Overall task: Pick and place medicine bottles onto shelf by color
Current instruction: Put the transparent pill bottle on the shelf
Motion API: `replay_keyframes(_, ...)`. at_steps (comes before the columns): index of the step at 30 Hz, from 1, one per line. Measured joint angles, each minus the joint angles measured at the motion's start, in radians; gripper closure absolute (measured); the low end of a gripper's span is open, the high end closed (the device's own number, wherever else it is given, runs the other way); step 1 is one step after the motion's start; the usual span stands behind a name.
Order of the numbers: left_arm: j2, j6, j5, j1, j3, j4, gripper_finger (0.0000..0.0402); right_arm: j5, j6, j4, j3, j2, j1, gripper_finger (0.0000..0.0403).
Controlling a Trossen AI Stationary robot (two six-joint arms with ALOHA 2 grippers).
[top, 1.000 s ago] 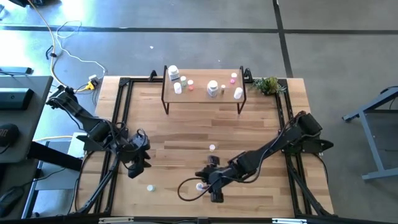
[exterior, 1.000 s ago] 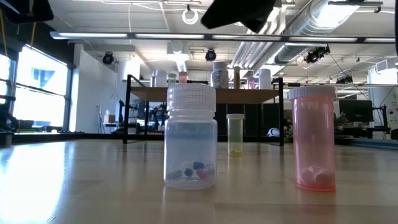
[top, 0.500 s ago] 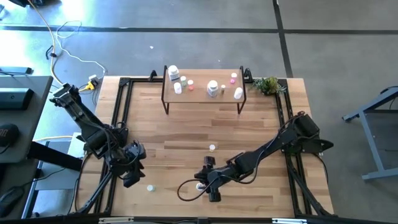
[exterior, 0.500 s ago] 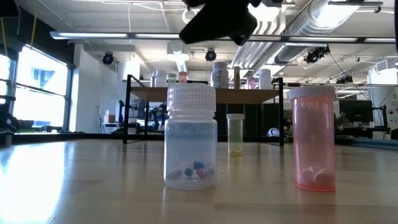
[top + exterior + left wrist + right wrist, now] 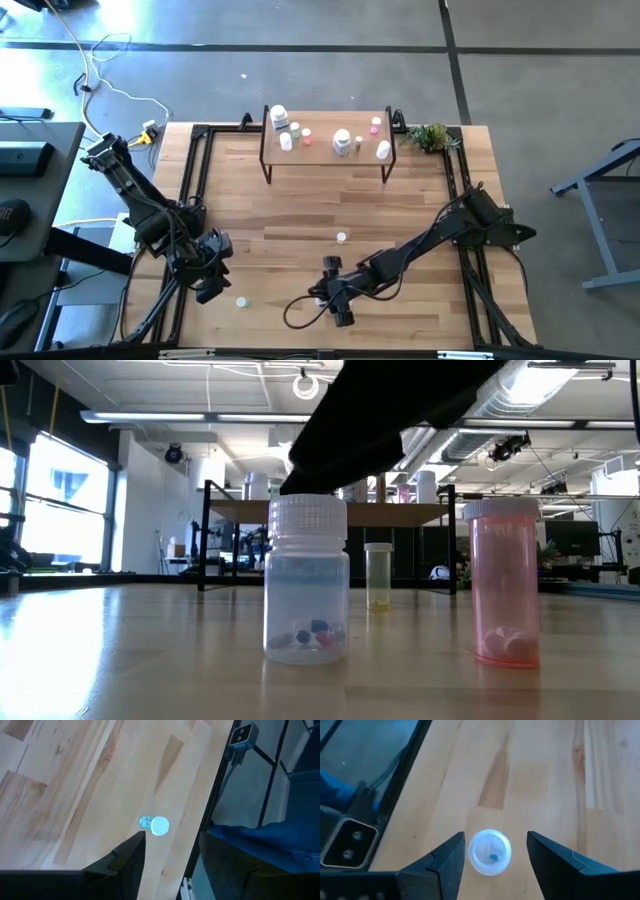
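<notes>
Task well along: several medicine bottles (image 5: pixel 342 142) already stand on the shelf (image 5: pixel 325 150), top centre of the high view.

Four left on the table (image 5: pixel 300 215), among them: lower left a white-capped one (image 5: pixel 241 301), my left gripper (image 5: pixel 207 283) half open well above and to the side of it, holding nothing. Centre, a small one (image 5: pixel 341 237). Lower centre, my right gripper (image 5: pixel 333 305), half open, straddles a bottle (image 5: pixel 490 852), not clamped. Plant (image 5: pixel 432 135) top right, no obstruction.
</notes>
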Motion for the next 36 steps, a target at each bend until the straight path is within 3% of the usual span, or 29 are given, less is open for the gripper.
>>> replay_keyframes(15,0.0,0.009,0.0,0.0,0.0,0.0,0.0222,-0.046,0.005,0.002,-0.001,0.025,-0.012,0.02)
replay_keyframes(36,0.0,0.08,-0.022,0.001,0.0,-0.004,0.0222,-0.101,0.066,-0.019,0.0,0.025,-0.031,0.0292)
